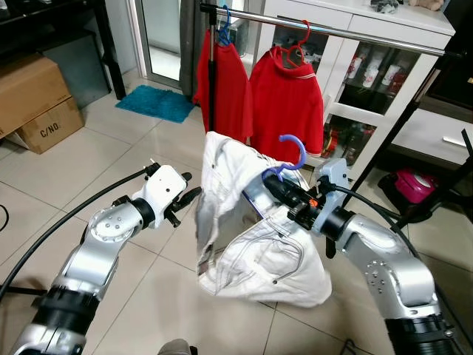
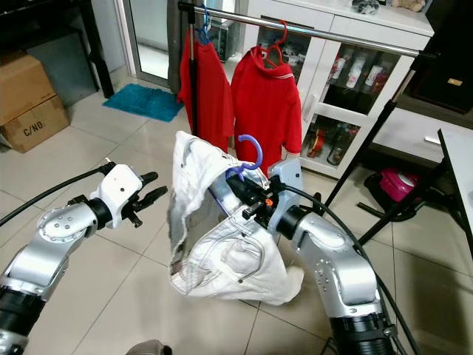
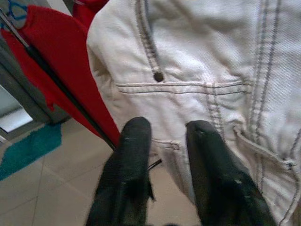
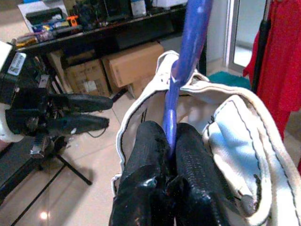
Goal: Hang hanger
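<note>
Hanger carried below the rail, not yet hung.
The right gripper (image 4: 170,141) pinches the blue hanger (image 1: 291,154) by its neck, leaving the hook free; a white garment drapes from it below the rail (image 1: 332,29), while the left gripper (image 1: 188,200) waits beside, fingers apart.

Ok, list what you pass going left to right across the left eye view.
Cardboard box → teal mat → left gripper → white garment → right gripper → pink object.
</note>
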Controlling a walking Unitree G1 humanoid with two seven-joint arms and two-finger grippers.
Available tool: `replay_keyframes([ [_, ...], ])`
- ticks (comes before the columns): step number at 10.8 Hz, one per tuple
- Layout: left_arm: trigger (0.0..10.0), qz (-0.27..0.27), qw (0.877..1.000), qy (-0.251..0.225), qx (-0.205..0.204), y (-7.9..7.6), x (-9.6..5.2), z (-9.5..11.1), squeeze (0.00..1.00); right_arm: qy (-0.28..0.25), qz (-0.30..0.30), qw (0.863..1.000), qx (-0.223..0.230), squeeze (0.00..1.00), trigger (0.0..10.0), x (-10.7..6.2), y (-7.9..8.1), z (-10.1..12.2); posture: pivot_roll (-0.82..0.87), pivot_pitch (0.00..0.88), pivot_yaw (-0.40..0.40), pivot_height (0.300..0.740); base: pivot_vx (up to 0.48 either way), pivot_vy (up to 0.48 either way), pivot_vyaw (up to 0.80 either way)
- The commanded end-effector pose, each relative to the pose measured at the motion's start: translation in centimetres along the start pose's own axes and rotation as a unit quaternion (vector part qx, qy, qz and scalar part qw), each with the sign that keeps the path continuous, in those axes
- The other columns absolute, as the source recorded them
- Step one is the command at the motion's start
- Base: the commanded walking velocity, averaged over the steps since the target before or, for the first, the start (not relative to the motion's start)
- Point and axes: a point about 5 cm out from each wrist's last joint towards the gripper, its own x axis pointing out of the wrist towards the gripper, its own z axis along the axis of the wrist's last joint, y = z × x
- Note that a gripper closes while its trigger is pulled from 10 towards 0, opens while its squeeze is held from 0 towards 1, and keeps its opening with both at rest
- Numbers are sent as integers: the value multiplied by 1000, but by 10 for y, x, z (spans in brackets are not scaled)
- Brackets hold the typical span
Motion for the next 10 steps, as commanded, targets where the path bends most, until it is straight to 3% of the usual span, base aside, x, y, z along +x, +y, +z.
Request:
replay_keyframes([
  [1,0,-12,1000,-1,7,-2,4,2,0,-38,3,999,-23,0,0,-3,1,23,-18,0,-59,740,0,0,0],
  [5,0,-32,999,-18,-8,-4,12,6,0,-38,8,999,-24,0,0,-8,10,27,-25,0,-18,740,0,0,0],
  [8,0,-51,995,-78,-35,-17,9,14,0,-44,9,999,-13,0,0,-6,16,24,-2,0,-15,740,0,0,0],
  [9,0,-40,990,-125,-44,-22,3,23,0,-52,4,999,-9,0,0,-4,18,24,5,0,-2,740,0,0,0],
  [10,10000,-67,980,-179,-49,-34,-4,36,0,-61,-8,998,2,0,0,-3,18,22,11,0,0,740,0,0,0],
])
